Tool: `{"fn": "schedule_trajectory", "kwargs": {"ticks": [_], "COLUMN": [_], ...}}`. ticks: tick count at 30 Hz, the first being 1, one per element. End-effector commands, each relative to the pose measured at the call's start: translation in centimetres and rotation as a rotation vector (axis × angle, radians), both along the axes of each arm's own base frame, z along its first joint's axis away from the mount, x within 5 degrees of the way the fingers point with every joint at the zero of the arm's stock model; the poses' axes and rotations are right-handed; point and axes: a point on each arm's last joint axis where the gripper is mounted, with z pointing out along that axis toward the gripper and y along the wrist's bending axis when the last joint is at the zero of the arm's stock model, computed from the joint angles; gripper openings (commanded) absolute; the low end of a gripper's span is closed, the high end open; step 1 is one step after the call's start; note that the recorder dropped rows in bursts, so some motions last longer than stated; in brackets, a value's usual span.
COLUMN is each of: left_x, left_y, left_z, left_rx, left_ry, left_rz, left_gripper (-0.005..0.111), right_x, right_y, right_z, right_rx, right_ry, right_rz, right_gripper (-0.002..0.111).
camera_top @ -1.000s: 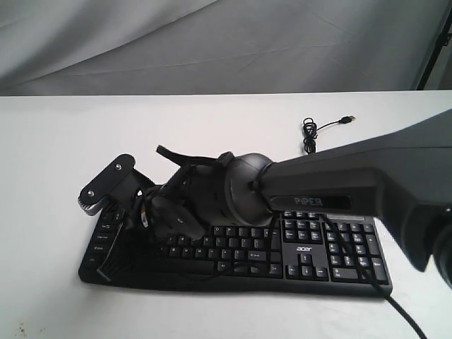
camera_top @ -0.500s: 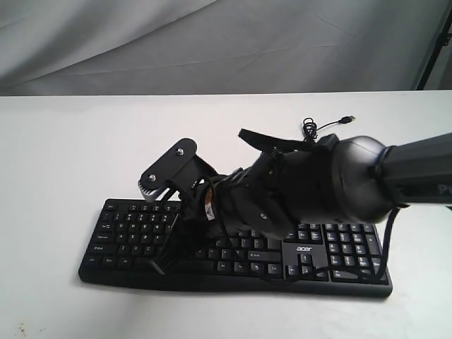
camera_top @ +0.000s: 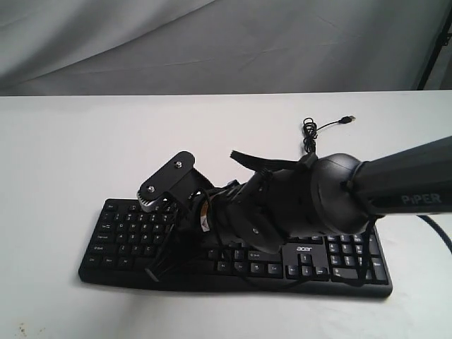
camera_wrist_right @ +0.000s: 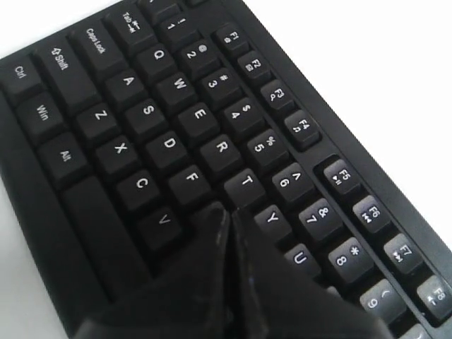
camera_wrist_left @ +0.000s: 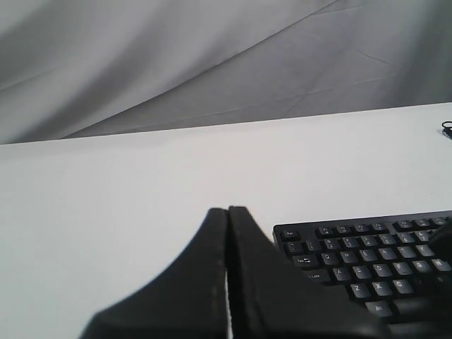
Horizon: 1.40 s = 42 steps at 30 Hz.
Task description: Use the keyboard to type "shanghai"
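The black keyboard point(camera_top: 339, 261) lies on the white table near its front edge, with the "acer" logo by the number pad. My right arm reaches across it from the right and hides its middle. The right gripper point(camera_top: 155, 267) is shut and empty, pointing down at the left half of the letter keys. In the right wrist view its closed tip point(camera_wrist_right: 227, 212) sits over the key between F, T, V and Y on the keyboard point(camera_wrist_right: 176, 113). My left gripper point(camera_wrist_left: 228, 210) is shut and empty, off the keyboard's point(camera_wrist_left: 367, 254) Esc end. It does not show in the exterior view.
The keyboard's thin black USB cable point(camera_top: 311, 131) lies coiled on the white table point(camera_top: 70, 155) behind the keyboard, its plug loose. A grey cloth backdrop point(camera_top: 212, 42) hangs behind the table. A black pole point(camera_top: 434, 49) stands at the far right.
My right gripper has swung from the keyboard's left end rightward to the middle of the letter block, then settled slightly lower and leftward.
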Motion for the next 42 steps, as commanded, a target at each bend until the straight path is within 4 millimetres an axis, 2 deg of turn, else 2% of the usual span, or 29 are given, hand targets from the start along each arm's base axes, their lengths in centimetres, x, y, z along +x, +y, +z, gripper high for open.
{"fn": "schedule_trajectory", "kwargs": {"ticks": [1, 15, 24, 42], "left_x": [0.0, 0.0, 0.0, 0.0], "left_y": [0.0, 0.0, 0.0, 0.0], "left_z": [-0.1, -0.1, -0.1, -0.1], "left_rx": [-0.003, -0.003, -0.003, -0.003], "left_ry": [-0.004, -0.004, -0.004, -0.004], "left_rz": [-0.003, -0.003, -0.003, -0.003], "left_gripper": [0.0, 0.0, 0.0, 0.0], "right_x": [0.3, 0.9, 0.2, 0.2], "right_y": [-0.2, -0.7, -0.3, -0.3], "right_z": [-0.1, -0.1, -0.5, -1.2], "right_rx": [0.009, 0.008, -0.006, -0.03], "right_ry": [-0.007, -0.012, 0.0, 0.019], "right_rz": [-0.007, -0.022, -0.002, -0.003], "right_gripper": [0.0, 0.0, 0.0, 0.0]}}
